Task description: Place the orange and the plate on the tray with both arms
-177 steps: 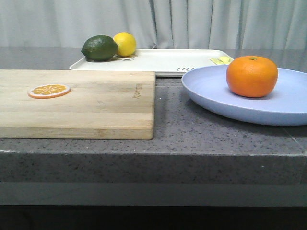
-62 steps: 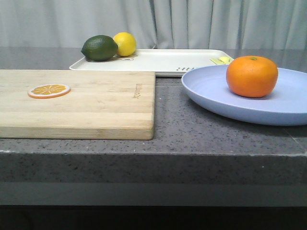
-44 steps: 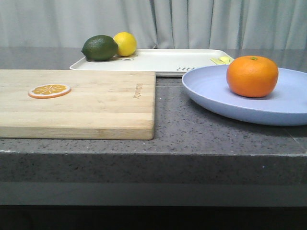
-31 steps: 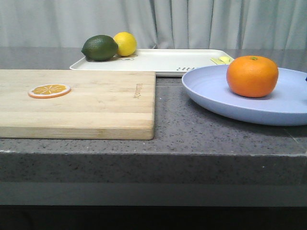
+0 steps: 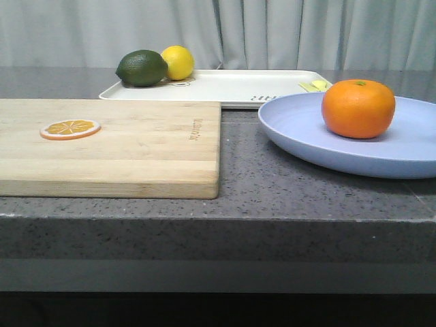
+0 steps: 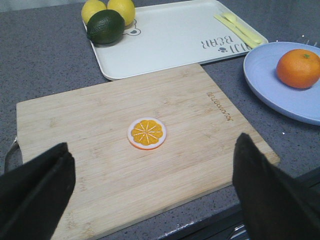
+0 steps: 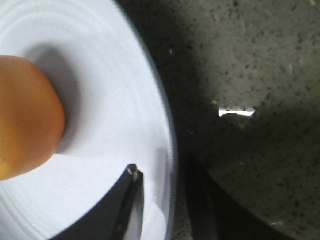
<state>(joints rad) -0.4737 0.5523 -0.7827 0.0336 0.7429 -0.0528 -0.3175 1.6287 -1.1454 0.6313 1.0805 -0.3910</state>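
Observation:
The orange (image 5: 357, 107) sits on the lavender-blue plate (image 5: 306, 136) at the right of the grey counter. The cream tray (image 5: 231, 85) lies behind it. Neither gripper shows in the front view. In the right wrist view my right gripper (image 7: 162, 167) is open and straddles the plate (image 7: 115, 100) rim: one finger over the plate's inside, the other outside the rim, with the orange (image 7: 25, 125) close by. My left gripper (image 6: 154, 150) is wide open above the near part of the cutting board, holding nothing. From there I see the tray (image 6: 170, 40), plate (image 6: 265, 80) and orange (image 6: 298, 68) farther off.
A wooden cutting board (image 5: 136, 150) with a flat orange slice (image 5: 69, 128) covers the left of the counter. A dark green lime (image 5: 142, 68) and a lemon (image 5: 178, 61) rest on the tray's far left corner, yellow cutlery (image 6: 240, 27) at its other end. The counter's front edge runs just before the board.
A dark sliver that showed at the front view's right edge beside the plate half a second ago is gone. Orange, plate and tray have not moved.

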